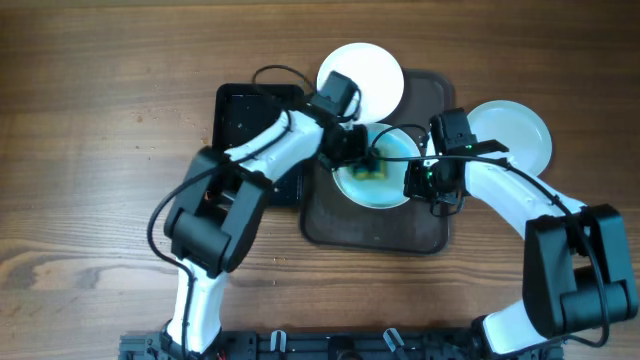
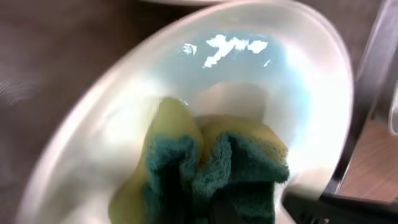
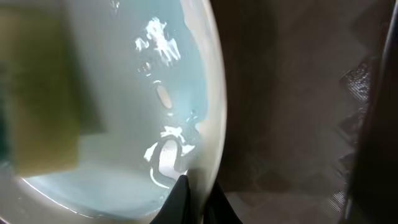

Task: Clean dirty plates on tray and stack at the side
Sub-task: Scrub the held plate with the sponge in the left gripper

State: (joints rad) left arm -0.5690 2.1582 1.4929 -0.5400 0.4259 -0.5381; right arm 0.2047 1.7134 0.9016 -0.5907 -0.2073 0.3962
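A white plate (image 1: 392, 190) with a pale blue wet film sits over the dark brown tray (image 1: 375, 232). My left gripper (image 1: 362, 155) is shut on a yellow and green sponge (image 2: 214, 171) pressed onto the plate's middle (image 2: 242, 74). My right gripper (image 1: 422, 178) is shut on the plate's right rim (image 3: 208, 112), one finger on each side of it (image 3: 198, 198). A second white plate (image 1: 362, 75) lies at the tray's far edge. A third white plate (image 1: 512, 132) lies on the table right of the tray.
A smaller black tray (image 1: 250, 140) lies left of the brown tray, partly under my left arm. Wooden table (image 1: 90, 180) surrounds everything. Both arms reach over the tray from opposite sides.
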